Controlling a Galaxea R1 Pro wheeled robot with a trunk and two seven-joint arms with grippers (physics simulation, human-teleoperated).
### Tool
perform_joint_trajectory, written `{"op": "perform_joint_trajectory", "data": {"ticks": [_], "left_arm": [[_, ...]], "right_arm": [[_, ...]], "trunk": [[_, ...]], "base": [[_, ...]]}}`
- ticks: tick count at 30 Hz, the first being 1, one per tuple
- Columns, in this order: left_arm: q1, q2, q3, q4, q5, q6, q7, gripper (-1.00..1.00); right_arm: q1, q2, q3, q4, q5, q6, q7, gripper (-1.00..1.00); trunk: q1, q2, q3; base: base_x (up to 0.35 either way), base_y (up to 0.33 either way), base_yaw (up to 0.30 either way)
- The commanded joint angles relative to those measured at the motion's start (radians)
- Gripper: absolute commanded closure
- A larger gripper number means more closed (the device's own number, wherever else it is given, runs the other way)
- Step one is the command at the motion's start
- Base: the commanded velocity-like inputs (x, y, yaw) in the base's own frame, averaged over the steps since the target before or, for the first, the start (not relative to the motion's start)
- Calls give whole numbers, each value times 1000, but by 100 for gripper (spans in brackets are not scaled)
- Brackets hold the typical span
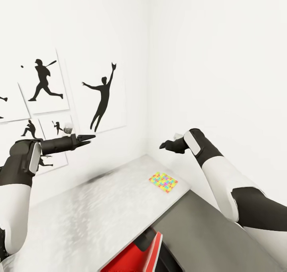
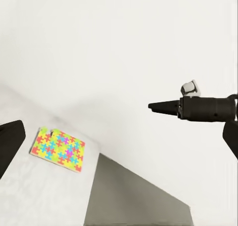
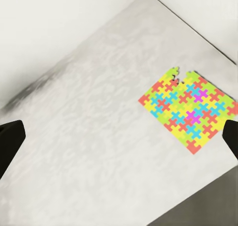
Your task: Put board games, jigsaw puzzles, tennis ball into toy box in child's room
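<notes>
From the head camera, a thin multicoloured jigsaw-patterned slab [image 1: 163, 182] lies near the far corner of the long light-grey table [image 1: 99, 208], by its edge with the lower dark-grey section [image 1: 207, 232]. The left gripper [image 1: 85, 138] looks open; the right gripper [image 1: 169, 144], I cannot tell. In the left wrist view, the puzzle [image 2: 58, 149] lies flat. In the right wrist view, the right gripper's finger tips stand wide apart above the puzzle [image 3: 188, 112]; a flat slab may slide off that edge if pinched poorly.

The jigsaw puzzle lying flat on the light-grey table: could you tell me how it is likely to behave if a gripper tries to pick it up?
The jigsaw puzzle looks very thin and lies flush on the table, so fingers would probably struggle to get under an edge. It may slide on the smooth-looking top rather than lift. A gap in one edge suggests interlocked pieces, so it might flex or separate.
</notes>
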State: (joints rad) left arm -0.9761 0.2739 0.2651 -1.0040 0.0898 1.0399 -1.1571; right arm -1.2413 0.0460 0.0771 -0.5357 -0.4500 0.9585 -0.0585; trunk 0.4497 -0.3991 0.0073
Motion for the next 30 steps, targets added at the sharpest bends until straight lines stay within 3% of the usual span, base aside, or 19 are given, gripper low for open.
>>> {"op": "perform_joint_trajectory", "data": {"ticks": [1,5,6,9,10,16,22,30], "left_arm": [[0,0,-7,-1,4,7,-11,-100],[1,-1,-54,-6,5,7,-60,-100],[1,-2,-87,-7,5,7,-91,-100],[2,-3,-140,-10,5,7,-136,-100],[2,-3,-140,-10,5,7,-136,-100],[5,-7,-243,-36,6,7,-207,-100],[11,-16,-281,-111,8,7,-231,-100],[61,-22,-296,-232,8,7,-270,-100]], "right_arm": [[0,0,4,0,-7,1,-6,-100],[0,-3,5,2,-7,-24,-7,-100],[1,-5,5,4,-7,-42,-6,-100],[1,-7,5,8,-8,-61,-6,-100],[1,-7,5,8,-8,-61,-6,-100],[1,-10,6,24,-7,-82,-6,-100],[1,-7,6,28,-6,-88,-6,-100],[1,-1,6,29,-6,-103,-7,-100]], "trunk": [[0,-1,-2],[0,-1,-8],[0,-1,-10],[0,-1,-15],[0,-1,-17],[0,-1,-27],[0,-1,-36],[0,-1,-50]], "base": [[0,0,0],[0,0,0],[0,0,0],[0,0,0],[0,0,0],[0,0,0],[0,0,0],[0,0,0]]}}
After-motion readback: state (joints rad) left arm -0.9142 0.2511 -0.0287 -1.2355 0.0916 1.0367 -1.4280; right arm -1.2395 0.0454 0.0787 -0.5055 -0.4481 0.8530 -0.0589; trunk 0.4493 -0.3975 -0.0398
